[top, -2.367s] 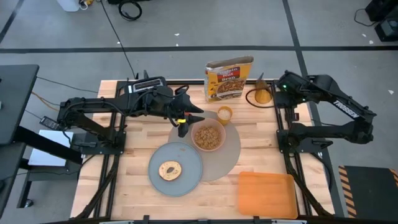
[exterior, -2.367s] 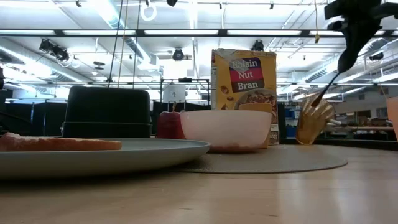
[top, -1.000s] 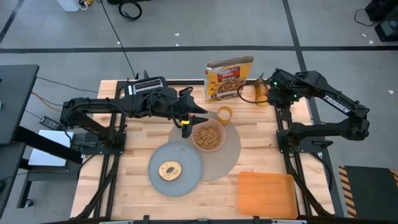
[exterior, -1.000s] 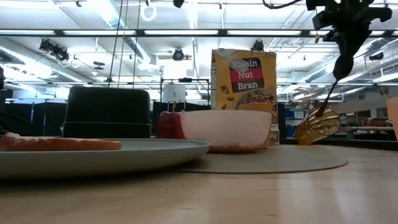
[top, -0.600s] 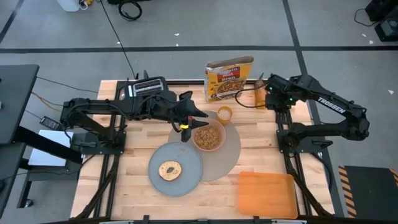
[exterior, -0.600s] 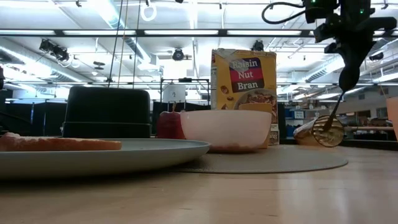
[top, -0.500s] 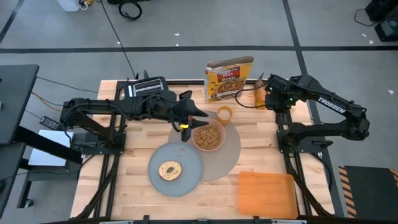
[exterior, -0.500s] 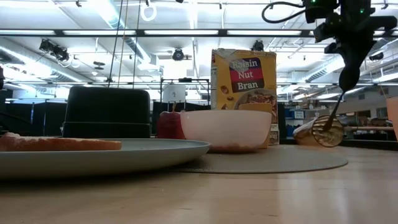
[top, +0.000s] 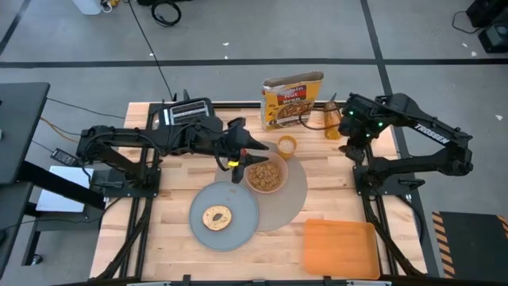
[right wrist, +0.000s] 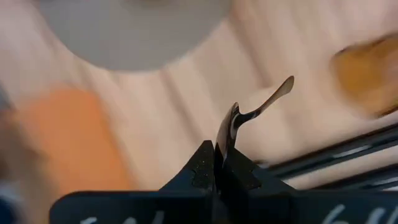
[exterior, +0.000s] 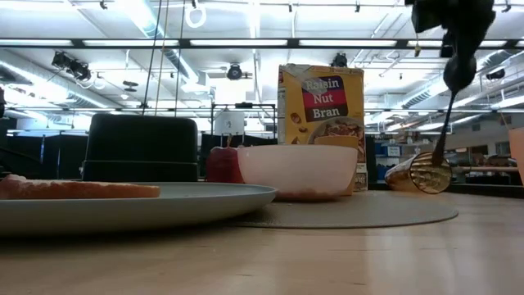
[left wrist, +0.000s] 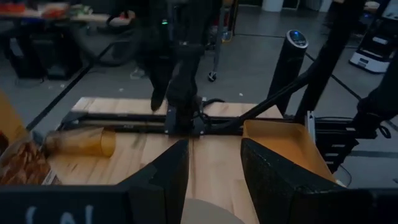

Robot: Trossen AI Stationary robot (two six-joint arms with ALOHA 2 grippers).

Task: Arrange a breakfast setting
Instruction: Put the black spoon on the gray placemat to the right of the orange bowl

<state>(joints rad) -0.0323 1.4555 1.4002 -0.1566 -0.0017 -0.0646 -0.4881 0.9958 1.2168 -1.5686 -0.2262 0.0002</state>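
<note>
- Wooden bench [top: 171, 183] carries the setting; the round taupe mat [top: 295, 195] lies near its middle.
- The pink bowl [top: 265, 174] stands on the mat and holds brown cereal.
- The small orange cup [top: 286, 145] stands at the far edge of the mat, just beside the bowl.
- The grey plate [top: 238, 208] lies partly over the mat's left near edge, with the bagel [top: 217, 217] on it.
- The red apple [exterior: 221, 163] shows in the low view behind the bowl, beside the black toaster [exterior: 141, 147].
- The cereal box [top: 292, 100] stands at the far side of the bench, and an amber glass [exterior: 419, 173] lies on its side to its right.
- The orange board [top: 340, 247] lies at the near right corner.
- The right gripper [right wrist: 219, 167] is above the far right part of the bench; its jaws are clamped on the bowl end of the metal spoon [right wrist: 255, 112], which is clear of the bench.
- The left gripper [top: 236, 159] hovers just left of the bowl, over the mat's edge; its jaws stand apart and I see nothing between them.
</note>
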